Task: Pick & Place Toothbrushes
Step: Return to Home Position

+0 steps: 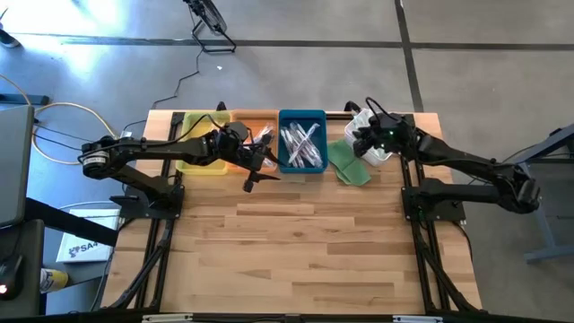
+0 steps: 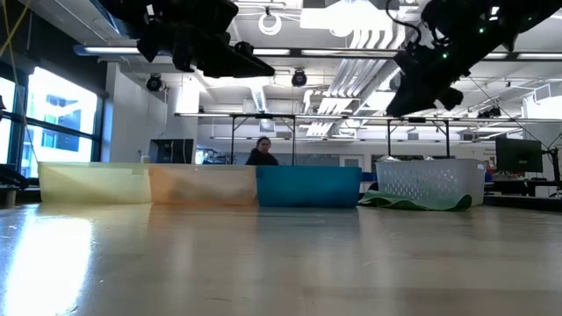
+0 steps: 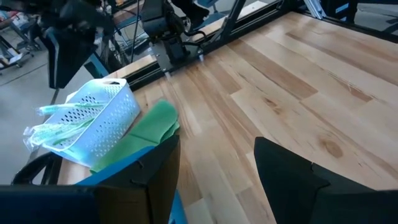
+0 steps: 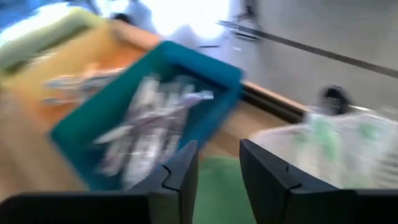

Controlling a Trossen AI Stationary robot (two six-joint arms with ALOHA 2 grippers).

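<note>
Clear-wrapped toothbrushes (image 1: 302,146) lie heaped in the blue tray (image 1: 301,116), also seen in the right wrist view (image 4: 146,124). A few more lie in the orange tray (image 1: 263,136). Green-handled ones (image 3: 62,121) stick out of the white mesh basket (image 3: 102,121). My left gripper (image 1: 256,170) (image 3: 217,149) hangs open and empty above the table, by the near edges of the orange and blue trays. My right gripper (image 1: 363,135) (image 4: 219,152) is open and empty above the basket's left side, between the basket and the blue tray. Both grippers hang high in the low view.
A yellow tray (image 1: 202,135), orange tray (image 2: 202,184) and blue tray (image 2: 307,186) stand in a row along the far edge, with the basket (image 2: 430,182) to their right. A green cloth (image 1: 350,161) lies beside the basket. Bare wood fills the near half. A person (image 2: 261,154) sits far behind.
</note>
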